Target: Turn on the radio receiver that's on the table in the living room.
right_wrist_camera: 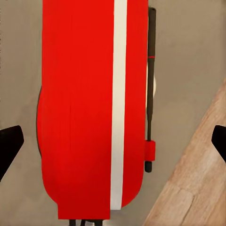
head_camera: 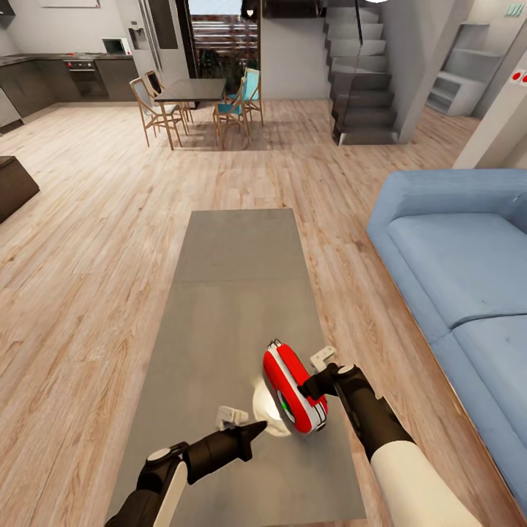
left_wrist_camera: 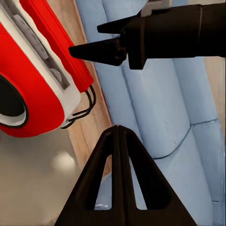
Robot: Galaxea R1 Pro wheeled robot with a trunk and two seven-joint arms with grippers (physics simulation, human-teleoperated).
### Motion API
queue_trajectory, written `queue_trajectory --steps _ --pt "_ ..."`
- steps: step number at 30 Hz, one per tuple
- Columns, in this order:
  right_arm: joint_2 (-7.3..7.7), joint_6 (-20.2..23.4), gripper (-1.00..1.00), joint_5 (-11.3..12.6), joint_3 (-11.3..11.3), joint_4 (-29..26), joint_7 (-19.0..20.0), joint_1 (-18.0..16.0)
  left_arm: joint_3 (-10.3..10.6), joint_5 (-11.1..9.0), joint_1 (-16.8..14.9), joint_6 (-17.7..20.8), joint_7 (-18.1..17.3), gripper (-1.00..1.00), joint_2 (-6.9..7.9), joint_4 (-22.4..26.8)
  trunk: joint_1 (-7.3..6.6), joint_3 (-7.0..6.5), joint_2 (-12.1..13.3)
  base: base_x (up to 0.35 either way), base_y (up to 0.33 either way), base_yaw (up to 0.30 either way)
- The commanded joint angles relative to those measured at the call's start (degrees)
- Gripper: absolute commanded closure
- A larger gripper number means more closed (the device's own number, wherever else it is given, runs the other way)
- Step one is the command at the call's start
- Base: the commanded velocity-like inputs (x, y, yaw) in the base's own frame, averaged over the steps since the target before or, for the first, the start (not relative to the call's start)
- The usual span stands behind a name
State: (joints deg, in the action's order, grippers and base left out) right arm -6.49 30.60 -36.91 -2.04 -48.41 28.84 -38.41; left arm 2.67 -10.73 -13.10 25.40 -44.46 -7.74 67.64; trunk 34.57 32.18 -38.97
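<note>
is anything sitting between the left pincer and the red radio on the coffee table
Nothing visible does. The left pincer, fingers shut to a point, sits just beside the small rounded red radio with white sides above the glossy grey-taupe coffee table. The right pincer is on the radio's far side, not in the gap.

Radio receiver [left_wrist_camera: 37, 89] face cropped in left wrist view

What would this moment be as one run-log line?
radio: on coffee table | right gripper: open, straddling radio | left gripper: shut, near its face
</note>
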Motion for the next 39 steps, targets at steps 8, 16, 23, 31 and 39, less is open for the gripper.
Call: queue_trajectory --steps 8,16,23,31,39 --pt "0.22 0.5 -1.0 0.0 0.2 -4.0 0.2 0.0 -0.3 0.0 0.0 3.0 -1.4 1.0 0.0 0.1 0.0 0.0 0.0 -0.201 0.0 0.0" --pt "0.04 0.8 -1.0 0.0 0.3 -4.7 -0.2 0.0 -0.3 0.1 0.0 4.1 -1.3 1.0 0.0 0.1 0.0 0.0 0.0 -0.342 0.0 0.0" --pt "-0.01 0.7 -1.0 -0.3 0.3 -4.8 -0.4 0.0 -0.2 0.1 0.0 3.3 -1.1 1.0 0.0 0.1 0.0 0.0 0.0 -0.338 -0.012 0.0" --pt "-0.02 0.7 -1.0 -0.3 0.2 -4.8 -1.1 0.0 -0.1 0.1 0.0 3.2 -1.1 1.0 0.0 0.1 0.0 -0.3 0.0 -0.088 -0.02 0.0" --pt "-0.1 0.7 -1.0 -0.3 0.2 -4.8 -3.4 0.0 -0.3 0.0 0.0 3.2 -1.2 1.0 0.0 0.1 0.0 -1.0 0.0 -0.003 -0.001 0.0"
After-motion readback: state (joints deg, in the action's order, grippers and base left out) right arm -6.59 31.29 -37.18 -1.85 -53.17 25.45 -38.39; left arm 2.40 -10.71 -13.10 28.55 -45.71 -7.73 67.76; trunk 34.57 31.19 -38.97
